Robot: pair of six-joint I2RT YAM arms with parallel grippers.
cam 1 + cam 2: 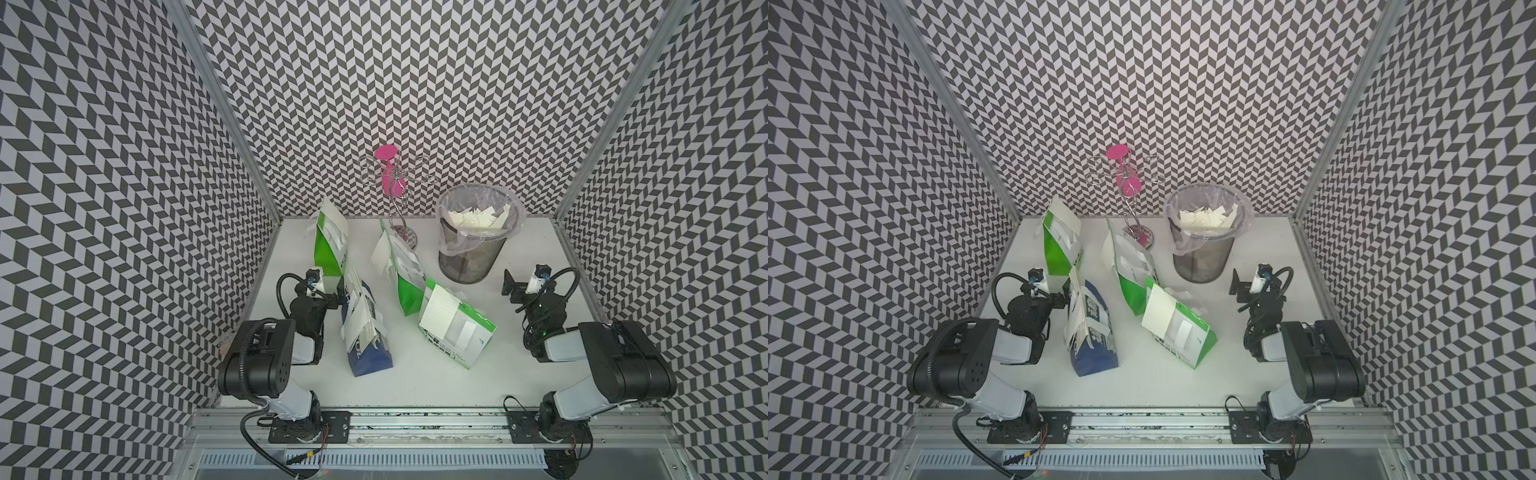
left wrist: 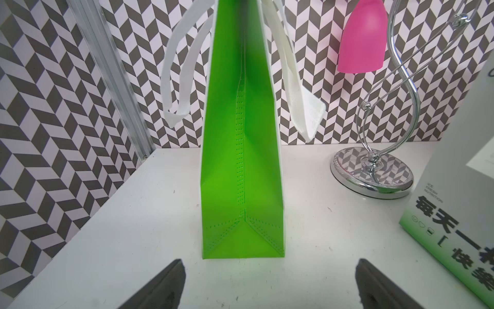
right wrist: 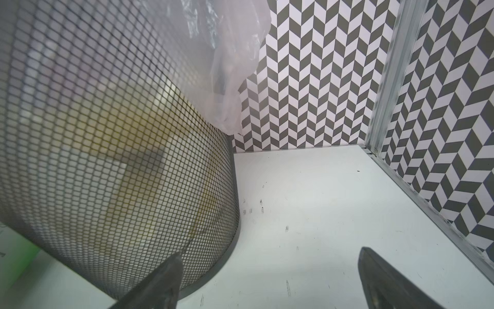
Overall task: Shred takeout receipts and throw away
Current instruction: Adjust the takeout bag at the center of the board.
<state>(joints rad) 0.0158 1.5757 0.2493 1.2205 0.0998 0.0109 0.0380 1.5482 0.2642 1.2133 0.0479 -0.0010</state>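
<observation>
Top views: the bin (image 1: 469,259) holds torn pieces (image 1: 473,219) inside its liner, so part of the job looks done. 4 bags sit beside the bin, with whole receipts lying against them. The clearest is the receipt (image 1: 436,311) on the flat bag (image 1: 478,336), just in front of the bin. The left gripper (image 1: 331,296) is beyond the bags from the bin, jaws apart, empty. The right gripper (image 1: 513,294) is just beside the bin, opposite the bags, jaws apart, empty. That receipt lies between the 2, nearer the right one, touching neither.

Left wrist: fingers (image 2: 171,286) are spread over bare table. An upright green bag (image 2: 240,160) stands edge-on ahead. Receipts are partly in sight and the bin is out of frame.

Right wrist: fingers (image 3: 160,283) are spread, 1 near the bin's mesh, and cream paper shows dimly through it. Judgement: both grippers wait low and open to pinch the next slip, since tearing needs 2 grips.
</observation>
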